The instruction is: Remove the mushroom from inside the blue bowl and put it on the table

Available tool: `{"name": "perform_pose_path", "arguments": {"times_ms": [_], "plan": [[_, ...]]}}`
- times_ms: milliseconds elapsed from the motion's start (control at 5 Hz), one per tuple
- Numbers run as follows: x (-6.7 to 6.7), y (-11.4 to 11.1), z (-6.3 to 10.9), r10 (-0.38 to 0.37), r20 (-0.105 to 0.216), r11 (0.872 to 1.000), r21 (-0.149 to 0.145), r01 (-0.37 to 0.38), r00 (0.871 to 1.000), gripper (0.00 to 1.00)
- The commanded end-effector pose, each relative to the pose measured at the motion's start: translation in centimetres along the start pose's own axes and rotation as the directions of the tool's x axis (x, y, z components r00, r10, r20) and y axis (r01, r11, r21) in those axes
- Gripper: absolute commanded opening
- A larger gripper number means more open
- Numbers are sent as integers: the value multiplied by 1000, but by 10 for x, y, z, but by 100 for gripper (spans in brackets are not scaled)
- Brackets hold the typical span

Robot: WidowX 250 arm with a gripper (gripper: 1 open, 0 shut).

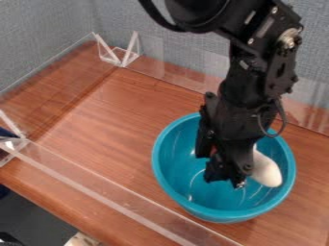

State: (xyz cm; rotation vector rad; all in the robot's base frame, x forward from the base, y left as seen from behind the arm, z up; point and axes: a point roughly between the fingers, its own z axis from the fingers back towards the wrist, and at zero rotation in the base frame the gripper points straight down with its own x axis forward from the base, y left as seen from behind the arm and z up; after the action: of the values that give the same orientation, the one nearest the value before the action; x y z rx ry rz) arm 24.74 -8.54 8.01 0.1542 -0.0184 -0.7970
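The blue bowl [180, 171] sits on the table [103, 110] at the front right. My black gripper [232, 176] points straight down into the bowl, its fingertips low near the floor. The mushroom [268, 173] lies there on its side. Its cream-white stem sticks out to the right of the fingers, and the cap end is hidden between them. The fingers look closed on that end, narrow but not fully together.
Clear acrylic walls [90, 187] edge the tabletop along the front and back. A white triangular bracket [123, 50] stands at the far left corner, and another white fitting [8, 135] sits at the left edge. Bare wood lies left of the bowl.
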Motion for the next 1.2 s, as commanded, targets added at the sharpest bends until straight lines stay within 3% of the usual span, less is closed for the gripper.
{"name": "perform_pose_path", "arguments": {"times_ms": [0,1000], "plan": [[1,8,14,1,42,1000,26,-2,999,0],[-13,37,26,20,37,998,56,-22,999,0]]}}
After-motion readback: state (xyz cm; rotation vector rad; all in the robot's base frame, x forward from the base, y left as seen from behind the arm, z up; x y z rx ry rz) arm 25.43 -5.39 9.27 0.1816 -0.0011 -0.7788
